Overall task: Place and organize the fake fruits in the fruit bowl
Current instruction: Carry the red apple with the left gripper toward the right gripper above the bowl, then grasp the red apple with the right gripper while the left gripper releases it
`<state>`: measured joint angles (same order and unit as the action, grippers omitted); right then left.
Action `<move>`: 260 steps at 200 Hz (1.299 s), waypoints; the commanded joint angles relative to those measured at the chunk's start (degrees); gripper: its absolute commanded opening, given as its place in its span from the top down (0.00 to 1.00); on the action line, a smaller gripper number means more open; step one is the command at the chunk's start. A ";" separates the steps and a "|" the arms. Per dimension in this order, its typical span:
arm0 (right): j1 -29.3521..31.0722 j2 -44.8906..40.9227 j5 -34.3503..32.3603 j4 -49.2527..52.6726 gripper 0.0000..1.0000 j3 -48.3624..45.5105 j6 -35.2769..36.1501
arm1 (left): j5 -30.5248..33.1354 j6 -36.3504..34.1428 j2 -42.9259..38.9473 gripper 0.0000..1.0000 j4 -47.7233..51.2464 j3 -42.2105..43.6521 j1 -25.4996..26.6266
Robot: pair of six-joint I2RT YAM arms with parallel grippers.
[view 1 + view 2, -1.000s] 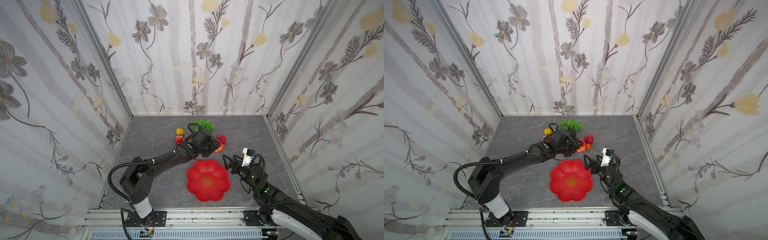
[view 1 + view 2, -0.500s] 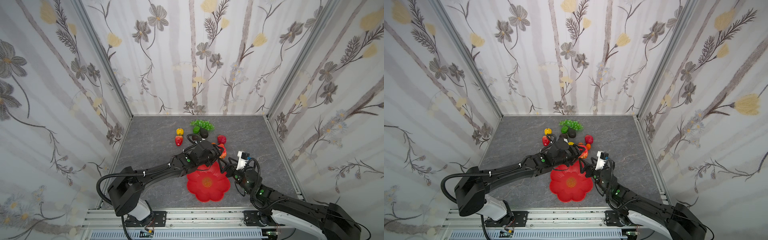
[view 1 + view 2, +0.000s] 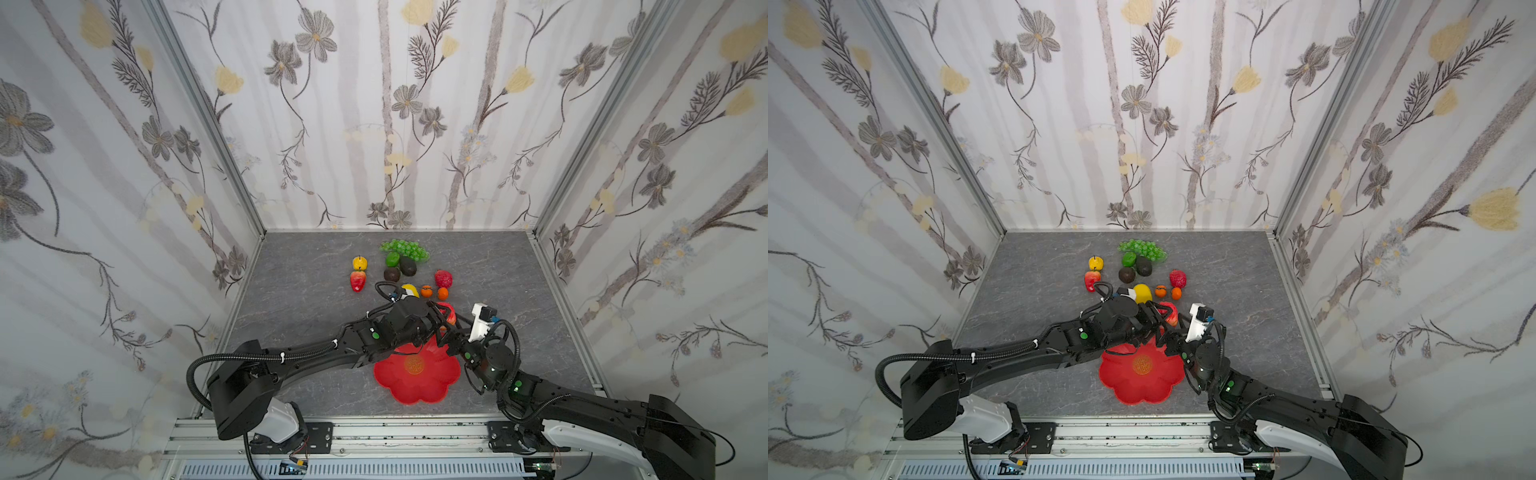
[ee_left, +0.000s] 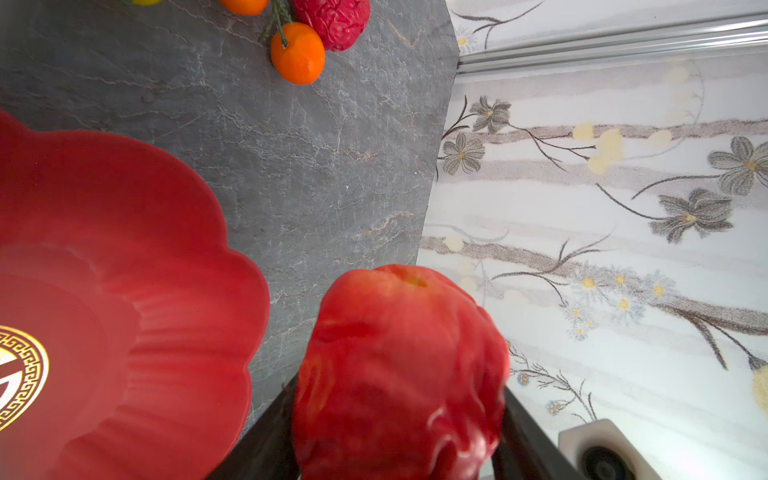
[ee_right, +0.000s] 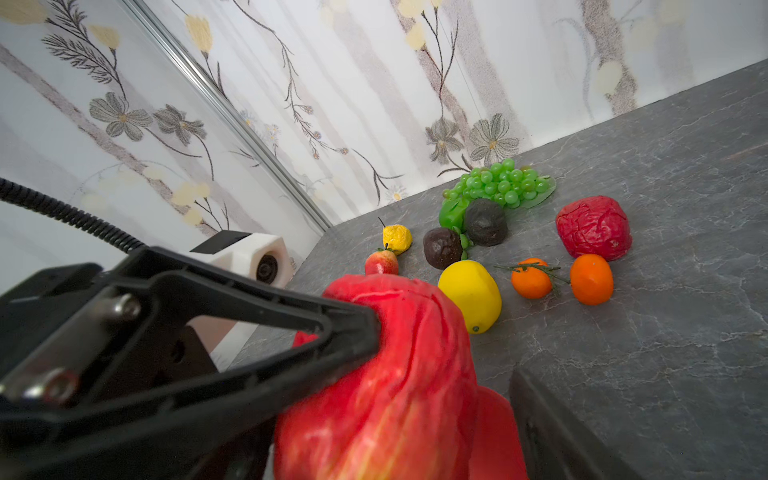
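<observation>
- A second ago the left pincer was out over the loose fruits, well clear of the fruit bowl. Now it sits just past the bowl's far rim, clamped on the red apple.
- The right pincer then hung off the bowl's right side, well apart from the left pincer. Now the two meet tip to tip, and the right pincer's jaws are spread wide either side of that same apple.
- In the right wrist view one of its fingers shows just beside the apple. The other is hidden behind the left pincer's finger, so I cannot tell whether either touches the fruit.
- The yellow lemon was covered by the left arm a second ago. It now lies in plain view on the table, just beyond the pincers' tips.
- Near the lemon, and beyond the right pincer, lie the two small oranges, where they were before.
- Farther out from both pincers, the two dark avocados, the green grape bunch and the little yellow pear have kept their places.
- The bowl has not shifted. It lies below both pincers, on their near side.
- The bowl's centre carries a round gold emblem with a key-pattern border. The sign inside it is cut off in the left wrist view and too small in both top views to read.
</observation>
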<state>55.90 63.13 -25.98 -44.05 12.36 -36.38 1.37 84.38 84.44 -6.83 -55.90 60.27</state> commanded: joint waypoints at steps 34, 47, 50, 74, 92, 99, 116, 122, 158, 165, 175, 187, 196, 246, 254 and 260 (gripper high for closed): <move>1.87 1.70 -2.86 -3.75 0.23 0.67 0.04 | 2.19 0.70 -2.08 0.37 -2.29 1.56 0.72; 2.32 2.15 -3.37 -3.79 0.26 0.63 -0.19 | 2.54 0.70 -2.42 0.37 -2.50 2.01 0.73; 2.45 2.24 -3.45 -3.79 0.26 0.60 -0.26 | 2.63 0.78 -2.44 0.37 -2.49 2.14 0.73; 2.86 2.96 -3.53 -3.77 0.33 0.87 -0.62 | 3.24 0.53 -2.74 0.36 -2.49 2.33 0.73; 3.10 2.80 -3.77 -2.74 0.38 1.38 -0.45 | 3.69 0.27 -2.95 0.35 -2.53 2.46 0.73; 3.14 2.58 -3.94 -2.02 0.39 1.59 -0.45 | 3.88 0.11 -2.92 0.35 -2.49 2.46 0.75; 3.25 1.94 -4.49 0.13 0.42 2.02 -0.36 | 4.34 -0.17 -2.97 0.33 -2.50 2.71 0.74; 3.25 1.62 -4.64 0.90 0.42 2.15 -0.37 | 4.43 -0.31 -3.01 0.32 -2.57 2.72 0.67; 3.25 -1.34 -5.95 8.56 0.42 3.19 -0.10 | 5.08 -2.96 -4.38 0.17 -0.78 2.94 -0.38; 3.25 -2.04 -6.25 10.93 0.43 3.55 -0.01 | 5.37 -3.84 -5.01 0.13 -0.16 3.15 -0.64; 3.25 -2.98 -6.45 14.37 0.43 4.22 0.21 | 5.89 -5.34 -6.24 0.10 0.92 3.61 -1.21; 3.25 -4.06 -6.18 18.63 0.43 5.06 0.55 | 6.49 -7.65 -8.33 0.06 2.35 4.53 -2.37; 3.25 -4.80 -5.88 22.44 0.42 5.96 0.82 | 6.92 -9.99 -10.58 0.02 3.71 5.51 -3.68; 3.34 -5.12 2.23 43.95 0.42 12.54 1.54 | 11.83 -28.73 -25.26 0.00 23.90 8.15 -13.92; 3.50 -4.05 4.46 46.86 0.42 14.11 1.54 | 12.61 -31.07 -27.83 0.00 25.90 9.41 -15.50; 3.71 -3.11 6.06 49.04 0.43 15.37 1.58 | 13.01 -32.82 -29.66 0.00 26.91 10.38 -16.63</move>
<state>59.20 58.02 -26.65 -7.33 24.21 -35.35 9.96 62.52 59.75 9.39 -47.97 46.83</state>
